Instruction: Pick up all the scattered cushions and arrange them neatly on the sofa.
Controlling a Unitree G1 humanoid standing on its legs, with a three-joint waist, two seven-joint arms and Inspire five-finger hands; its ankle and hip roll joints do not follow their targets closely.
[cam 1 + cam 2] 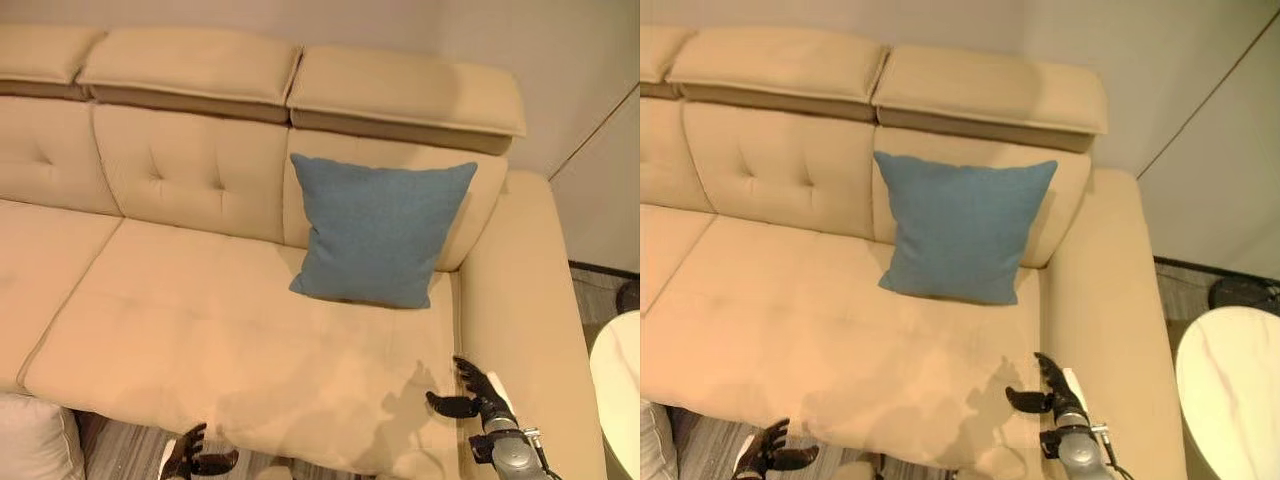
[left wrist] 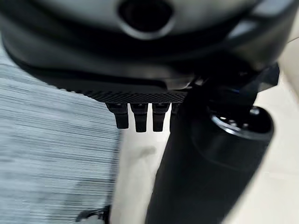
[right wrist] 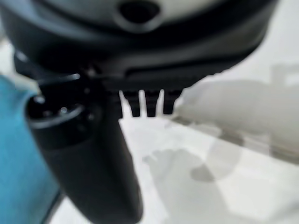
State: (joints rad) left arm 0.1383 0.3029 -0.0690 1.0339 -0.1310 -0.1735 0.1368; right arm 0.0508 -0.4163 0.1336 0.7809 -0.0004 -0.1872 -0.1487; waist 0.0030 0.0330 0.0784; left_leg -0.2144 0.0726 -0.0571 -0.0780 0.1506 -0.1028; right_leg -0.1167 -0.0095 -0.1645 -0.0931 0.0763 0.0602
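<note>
Right hand (image 1: 474, 396) hangs low over the front right corner of the sofa (image 1: 200, 320) seat, close to the armrest (image 1: 520, 300). Its fingers are spread and relaxed, thumb standing out to the side, and it holds nothing. Its own wrist view shows the fingers (image 3: 145, 103) straight in a row, with pale seat beyond them and blue at one edge.

Left hand (image 1: 200, 455) is lower, just off the seat's front edge, above the grey striped floor (image 1: 120, 455). Its fingers look loosely bent with nothing between them. In its wrist view the fingertips (image 2: 139, 119) stick out straight over floor and a pale surface.

One blue cushion (image 1: 380, 228) stands upright on the seat, leaning against the backrest at the sofa's right end, next to the armrest. It is well apart from both hands.

At the lower left corner, a whitish cushion (image 1: 35, 440) lies on the floor beside the seat's front edge. A round white table (image 1: 1230, 390) stands to the right of the armrest
</note>
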